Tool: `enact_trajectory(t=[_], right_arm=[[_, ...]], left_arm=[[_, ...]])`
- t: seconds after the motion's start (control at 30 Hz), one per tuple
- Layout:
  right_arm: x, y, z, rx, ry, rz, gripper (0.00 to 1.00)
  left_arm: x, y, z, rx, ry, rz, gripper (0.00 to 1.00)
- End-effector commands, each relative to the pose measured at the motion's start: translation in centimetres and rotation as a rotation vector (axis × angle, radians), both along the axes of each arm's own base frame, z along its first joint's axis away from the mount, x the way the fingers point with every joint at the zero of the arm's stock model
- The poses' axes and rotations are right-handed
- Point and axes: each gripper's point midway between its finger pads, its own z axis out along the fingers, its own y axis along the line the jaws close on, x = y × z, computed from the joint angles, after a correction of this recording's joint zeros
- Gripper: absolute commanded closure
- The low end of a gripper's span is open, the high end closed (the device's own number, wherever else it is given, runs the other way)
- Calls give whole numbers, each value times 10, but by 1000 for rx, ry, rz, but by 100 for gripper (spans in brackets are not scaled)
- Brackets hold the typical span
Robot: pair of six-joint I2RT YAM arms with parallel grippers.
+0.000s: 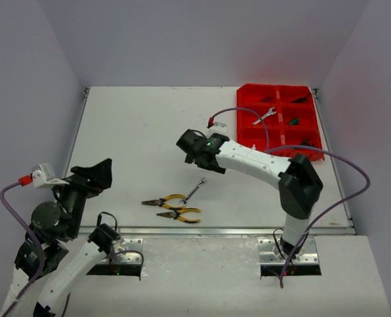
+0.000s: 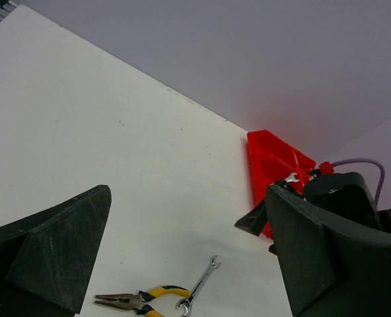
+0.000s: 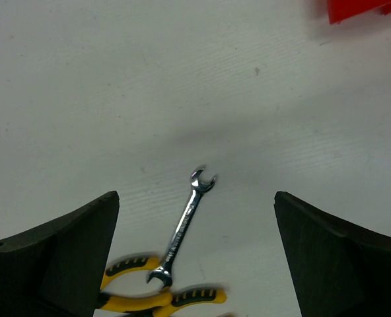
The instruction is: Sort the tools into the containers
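Observation:
A silver wrench [image 1: 194, 190] lies on the white table, its lower end touching the handles of one of two yellow-handled pliers [image 1: 164, 201] [image 1: 179, 216]. My right gripper [image 1: 194, 158] hangs open and empty above the table, just beyond the wrench. In the right wrist view the wrench [image 3: 182, 228] and pliers [image 3: 149, 300] lie below and between its open fingers [image 3: 70, 257]. My left gripper [image 1: 95, 172] is open and empty over the left of the table; its view shows the wrench [image 2: 199, 285] and pliers [image 2: 139, 300]. The red tray [image 1: 248, 99] stands at the far right.
The tray holds another silver wrench [image 1: 265, 115], a green-handled tool [image 1: 292, 121] and dark tools in other bins. A purple cable loops from the right arm [image 1: 301, 185] over the tray's near side. The tray also shows in the left wrist view [image 2: 265, 158].

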Motion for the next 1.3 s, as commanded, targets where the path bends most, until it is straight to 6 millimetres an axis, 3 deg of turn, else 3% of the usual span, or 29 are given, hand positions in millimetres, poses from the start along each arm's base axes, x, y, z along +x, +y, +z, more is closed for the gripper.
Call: enact_trajectory(t=[0.0,0.13,0.23,0.33,0.5,0.57,0.7,0.77,1.03,1.27], right_arm=[[-19,-8,6,-104,30,-283,1],[-35,29,-23,29,145,-222,1],[-59,33,-35,75,127,-244,2],[-68,45,-49,154,165,-290,7],[-68,67,-74,150,227,-267,9],[-65,72,-75,143,233,-276,10],[-65,79,-92,141,261,-299,21],[-65,81,-98,138,271,-311,25],[-75,57,-117,101,314,-448,36],[-77,49,-137,96,393,-460,62]], left_arm=[[-1,0,6,-18,-22,-2,0],[-2,0,7,-22,-31,-5,0],[-3,0,8,-23,-34,-8,0],[-2,-1,8,-22,-35,-15,0],[-3,-3,9,-18,-39,-27,0],[-3,-4,10,-19,-42,-31,0],[-5,-4,11,-22,-52,-37,0],[-5,-3,12,-23,-56,-37,0],[-6,-4,12,-24,-61,-45,0],[-7,-3,13,-27,-66,-46,0]])
